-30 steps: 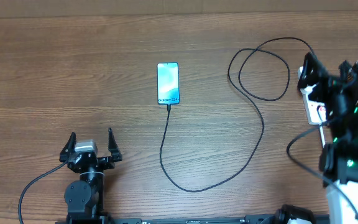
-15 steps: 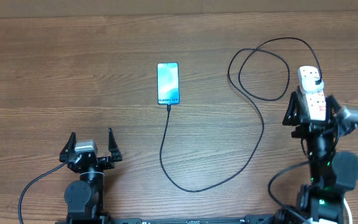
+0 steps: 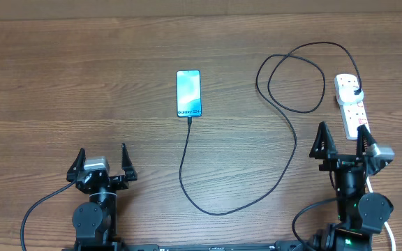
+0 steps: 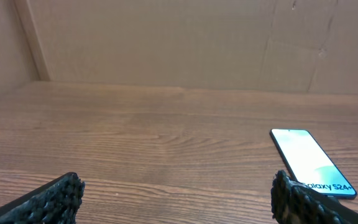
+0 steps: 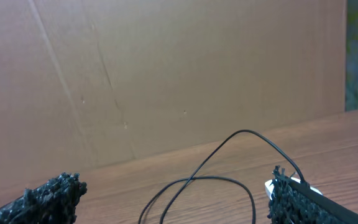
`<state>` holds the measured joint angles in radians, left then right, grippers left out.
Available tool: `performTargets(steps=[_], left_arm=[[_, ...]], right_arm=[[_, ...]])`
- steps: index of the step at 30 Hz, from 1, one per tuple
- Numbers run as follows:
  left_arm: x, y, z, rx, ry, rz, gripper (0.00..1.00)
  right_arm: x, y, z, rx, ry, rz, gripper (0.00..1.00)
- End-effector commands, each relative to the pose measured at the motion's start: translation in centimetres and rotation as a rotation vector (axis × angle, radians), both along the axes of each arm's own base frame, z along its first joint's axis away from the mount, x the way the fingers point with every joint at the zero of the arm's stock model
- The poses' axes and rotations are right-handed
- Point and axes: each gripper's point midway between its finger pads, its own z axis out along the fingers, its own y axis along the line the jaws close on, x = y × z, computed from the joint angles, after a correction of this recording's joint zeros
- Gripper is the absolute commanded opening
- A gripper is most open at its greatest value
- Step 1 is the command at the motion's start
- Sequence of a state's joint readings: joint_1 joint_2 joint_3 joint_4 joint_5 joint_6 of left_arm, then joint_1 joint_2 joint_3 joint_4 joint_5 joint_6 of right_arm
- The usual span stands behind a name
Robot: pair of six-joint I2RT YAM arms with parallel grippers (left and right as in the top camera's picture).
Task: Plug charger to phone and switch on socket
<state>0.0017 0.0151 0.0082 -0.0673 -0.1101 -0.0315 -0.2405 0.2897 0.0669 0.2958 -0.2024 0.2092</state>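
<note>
The phone (image 3: 189,93) lies screen-up at the table's middle back, lit blue; it also shows in the left wrist view (image 4: 311,163). The black charger cable (image 3: 285,132) runs from the phone's near end, loops across the table and ends in a white plug (image 3: 354,88) seated in the white socket strip (image 3: 351,106) at the right. Its loop shows in the right wrist view (image 5: 197,183). My left gripper (image 3: 102,162) is open and empty near the front left. My right gripper (image 3: 341,141) is open and empty just in front of the strip.
A cardboard wall (image 4: 179,43) stands along the table's back edge. The strip's white cord (image 3: 389,233) runs down by the right arm's base. Bare wood lies between the two arms.
My right arm has drawn back from the socket strip toward the front edge and now hangs lower in front of it. The left arm, phone and cable have not moved.
</note>
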Motion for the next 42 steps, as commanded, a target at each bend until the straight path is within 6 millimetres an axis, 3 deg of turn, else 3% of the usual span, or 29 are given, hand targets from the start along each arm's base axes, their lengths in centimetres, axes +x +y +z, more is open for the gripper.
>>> performTargets(steps=[1,22,33,42], left_arm=[[-0.1,0.2,0.2,-0.02,-0.013,0.016,1.0],[-0.1,0.2,0.2,-0.02,-0.013,0.016,1.0],[-0.1,0.2,0.2,-0.02,-0.013,0.016,1.0],[-0.1,0.2,0.2,-0.02,-0.013,0.016,1.0]], right_arm=[[-0.3,0.1,-1.3,0.001,-0.002,-0.005,1.0],[-1.5,0.6,-5.2,-0.013,0.14,-0.031,1.0],[-1.5,2.7,-5.2,-0.222,0.131,0.066,1.0],[-1.5,3.4,-5.2,-0.222,0.125,0.11,1.0]])
